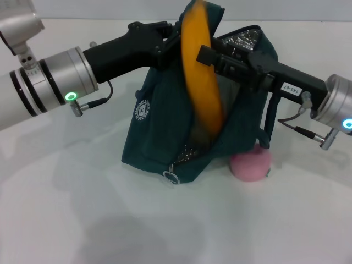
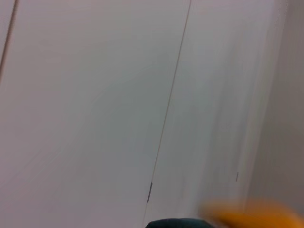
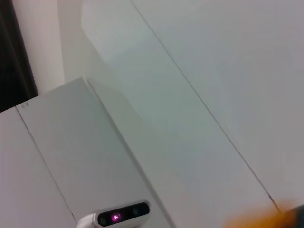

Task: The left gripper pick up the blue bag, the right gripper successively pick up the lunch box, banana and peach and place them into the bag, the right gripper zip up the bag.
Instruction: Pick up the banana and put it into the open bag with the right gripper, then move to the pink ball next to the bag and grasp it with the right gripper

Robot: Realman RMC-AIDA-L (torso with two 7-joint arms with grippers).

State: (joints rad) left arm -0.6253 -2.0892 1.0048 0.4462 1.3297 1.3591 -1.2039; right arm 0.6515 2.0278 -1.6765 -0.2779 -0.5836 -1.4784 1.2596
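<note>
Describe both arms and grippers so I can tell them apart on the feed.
Left gripper: black claw on a silver banded wrist with a green light and a thin cable. Right gripper: black claw with a white label, silver wrist, blue-green light, cable plugs.

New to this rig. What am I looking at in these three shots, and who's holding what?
It is a robot with two arms, each ending in a two-finger claw. The big picture comes from its head camera; the other two come from wrist cameras and mostly show wall, with an orange blur of the banana at the edge. The left gripper holds up the top of the blue bag, which stands on the white table. The right gripper is letting go of the banana, its lower end going into the bag's opening. The peach lies on the table beside the bag. No lunch box is visible.
</note>
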